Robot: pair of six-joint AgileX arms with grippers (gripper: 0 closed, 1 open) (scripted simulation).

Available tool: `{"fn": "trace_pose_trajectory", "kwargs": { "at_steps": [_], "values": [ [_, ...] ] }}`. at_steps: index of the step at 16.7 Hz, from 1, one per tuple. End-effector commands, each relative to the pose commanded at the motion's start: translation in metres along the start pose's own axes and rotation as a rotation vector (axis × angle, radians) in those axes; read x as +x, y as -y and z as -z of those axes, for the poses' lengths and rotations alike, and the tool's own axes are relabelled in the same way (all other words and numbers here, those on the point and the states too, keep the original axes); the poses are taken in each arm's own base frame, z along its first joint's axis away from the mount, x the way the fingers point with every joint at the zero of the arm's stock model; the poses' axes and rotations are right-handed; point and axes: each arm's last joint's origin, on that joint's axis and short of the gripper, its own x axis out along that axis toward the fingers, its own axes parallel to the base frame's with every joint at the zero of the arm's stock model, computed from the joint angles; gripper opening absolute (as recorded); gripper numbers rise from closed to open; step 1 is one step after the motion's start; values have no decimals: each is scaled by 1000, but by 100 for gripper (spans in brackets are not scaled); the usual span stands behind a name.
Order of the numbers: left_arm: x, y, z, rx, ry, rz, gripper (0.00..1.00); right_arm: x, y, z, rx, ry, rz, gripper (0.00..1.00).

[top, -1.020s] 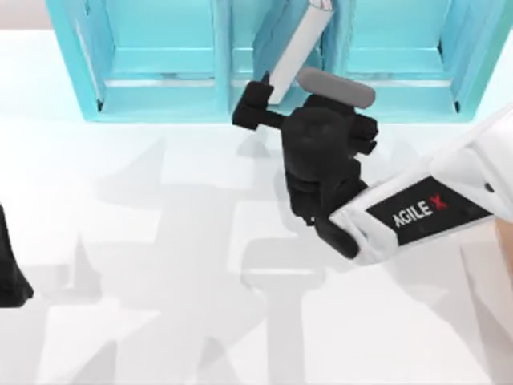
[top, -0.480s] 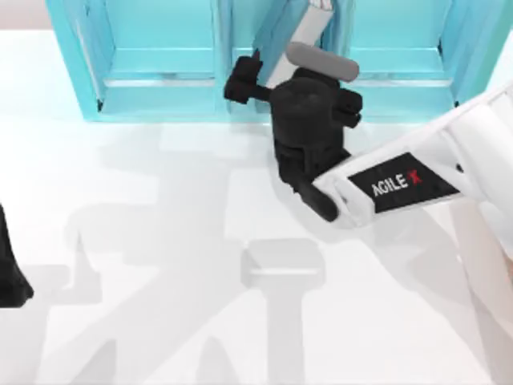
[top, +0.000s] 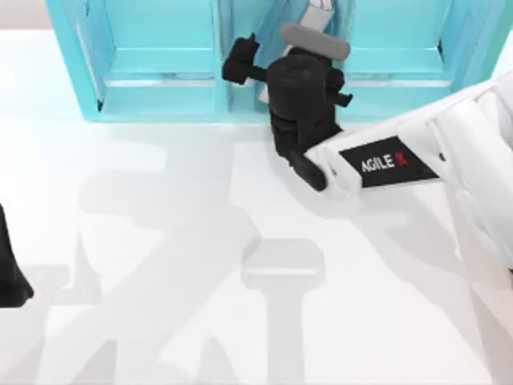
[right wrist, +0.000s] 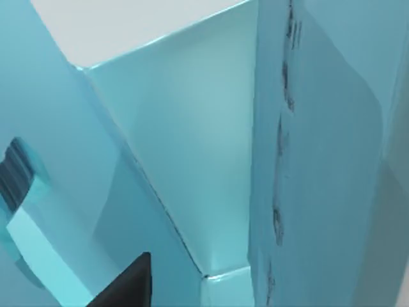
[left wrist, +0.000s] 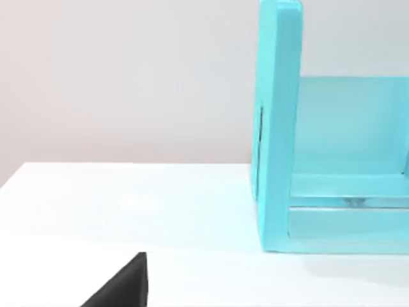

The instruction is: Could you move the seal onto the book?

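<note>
In the top view, our right gripper (top: 298, 88) sat in the upper middle of the frame, pushed against the front of the teal shelf (top: 160, 88) at its middle compartment. The book (top: 314, 18) leaned tilted in that compartment just above the gripper, white page edges showing at the frame's top edge, its lower part hidden behind the gripper. We could not tell how far those fingers were parted or whether they held anything, while our left arm (top: 10, 273) sat parked at the left edge on the white table (top: 160, 305).
</note>
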Motion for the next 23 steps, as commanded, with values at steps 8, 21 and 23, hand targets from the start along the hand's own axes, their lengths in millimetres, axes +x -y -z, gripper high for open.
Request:
{"fn": "trace_pose_trajectory", "kwargs": {
  "at_steps": [8,21,23],
  "values": [
    [0,0,0,0,0,0,100,0,0,0,0,0,0,55],
    [0,0,0,0,0,0,100,0,0,0,0,0,0,0],
    [0,0,0,0,0,0,100,0,0,0,0,0,0,0]
  ]
}}
